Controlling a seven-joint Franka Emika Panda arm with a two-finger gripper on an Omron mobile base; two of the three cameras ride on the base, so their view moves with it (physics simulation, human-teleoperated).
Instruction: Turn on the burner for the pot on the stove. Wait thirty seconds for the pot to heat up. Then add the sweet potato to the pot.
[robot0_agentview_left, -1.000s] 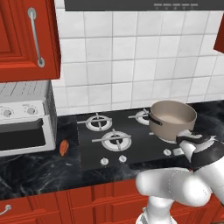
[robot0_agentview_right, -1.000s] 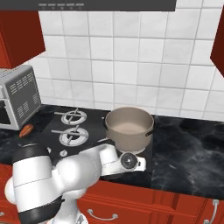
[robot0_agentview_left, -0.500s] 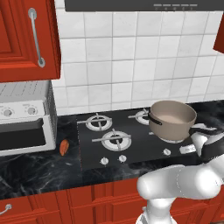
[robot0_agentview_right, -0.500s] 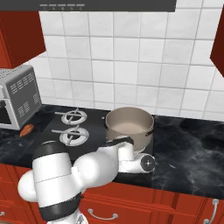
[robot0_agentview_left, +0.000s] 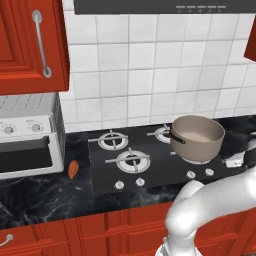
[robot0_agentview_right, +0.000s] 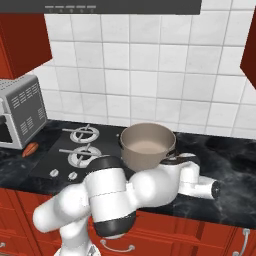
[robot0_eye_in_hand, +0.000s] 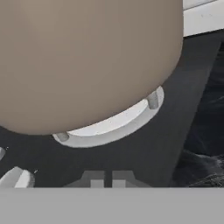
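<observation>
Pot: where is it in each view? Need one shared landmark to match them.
Left base view: the pot sits right of centre, on the stove's right front burner.
Right base view: pot at centre, just above the white arm.
Hand view: pot wall covers the upper frame.
Shared landmark: the silver burner ring beneath the pot.

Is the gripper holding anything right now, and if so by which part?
Nothing is held. The gripper is shut with nothing between its tips, low over the stove beside the pot.
</observation>
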